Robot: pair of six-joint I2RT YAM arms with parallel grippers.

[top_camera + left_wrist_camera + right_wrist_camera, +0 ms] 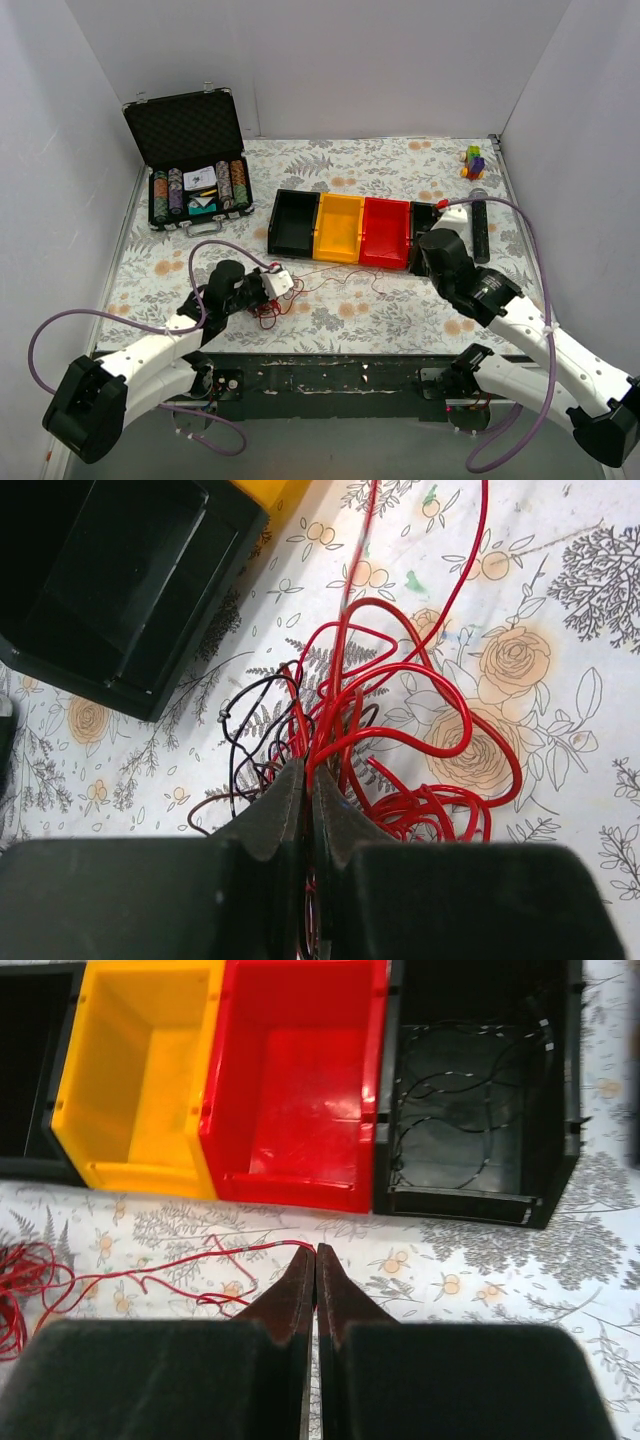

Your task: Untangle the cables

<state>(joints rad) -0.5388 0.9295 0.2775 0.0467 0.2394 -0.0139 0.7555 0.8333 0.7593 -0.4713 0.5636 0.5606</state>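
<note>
cables point(420, 815): thin, glossy red and dark plastic sheathing
table cover point(400, 310): matt floral print, perhaps cloth
red bin point(300, 1090): smooth glossy plastic
yellow bin point(140, 1080): smooth plastic, softer sheen
black bin point(460, 1203): scuffed dark plastic
left gripper point(306, 775): matt black, finely grained fingers
case point(185, 125): black foam-like lining, metal edging
</note>
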